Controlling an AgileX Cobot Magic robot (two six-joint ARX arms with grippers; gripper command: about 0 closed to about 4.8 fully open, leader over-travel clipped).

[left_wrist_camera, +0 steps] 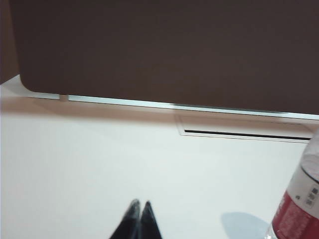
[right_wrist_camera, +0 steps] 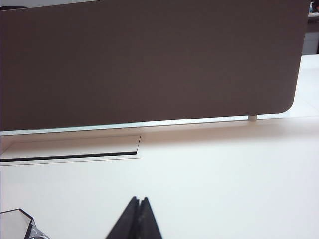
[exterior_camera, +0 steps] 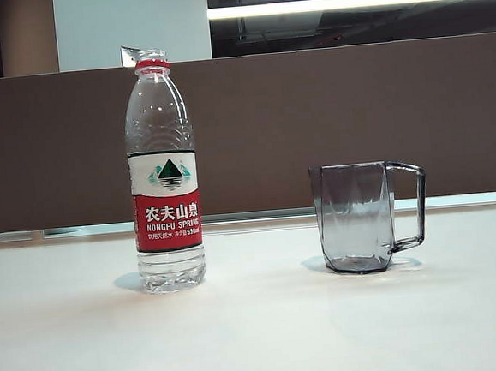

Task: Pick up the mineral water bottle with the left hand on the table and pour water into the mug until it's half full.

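Right, my left gripper is pinched together, empty, above the table; right gripper likewise, clasping nothing. Mineral water bottle stands upright, uncapped, well apart from the mug.

We see the right gripper low in our right wrist view, its two dark fingertips pressed together into one point, holding nothing, above the off-white table. Beside it, at the frame's edge, a corner of the smoky transparent mug shows. Farther off, a rectangular slot cover lies flush in the table before a brown partition.
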